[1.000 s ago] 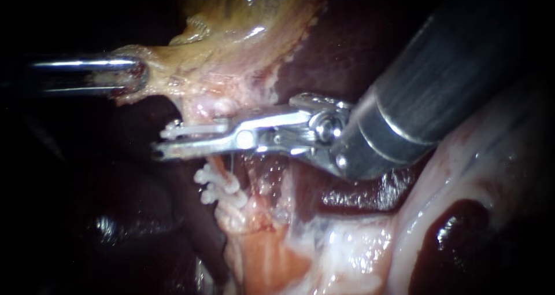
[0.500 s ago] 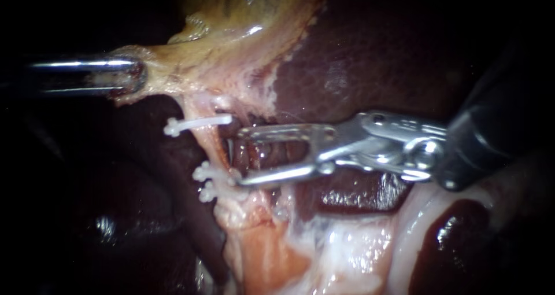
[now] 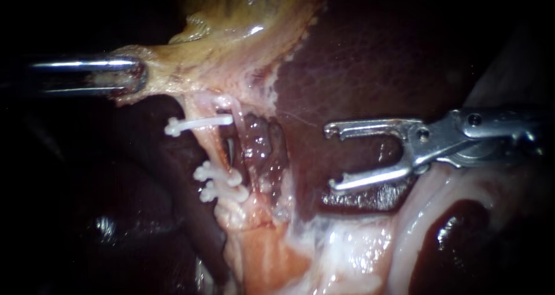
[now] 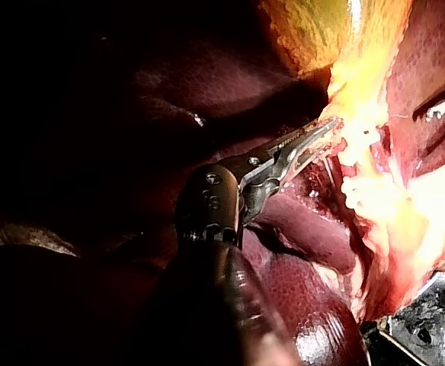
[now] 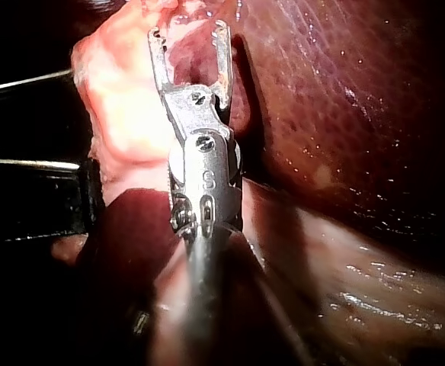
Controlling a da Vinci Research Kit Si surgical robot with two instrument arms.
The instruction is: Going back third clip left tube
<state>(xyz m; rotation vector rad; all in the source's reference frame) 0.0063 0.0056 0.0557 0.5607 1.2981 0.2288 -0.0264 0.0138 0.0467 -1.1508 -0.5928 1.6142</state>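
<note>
You opened your right instrument's (image 3: 330, 157) slim silver jaws off the thin white plastic clip (image 3: 199, 123) and left it across the pale pink tube (image 3: 209, 143). You then drew the instrument back to the right, well clear of the tube, over the dark maroon liver (image 3: 358, 69), its jaws wide and empty.

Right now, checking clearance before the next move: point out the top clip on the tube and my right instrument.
Top clip (image 3: 199, 123): endoscope view, middle of its white bar.
Right instrument (image 3: 329, 157): endoscope view, midway between its open jaw tips.
</note>
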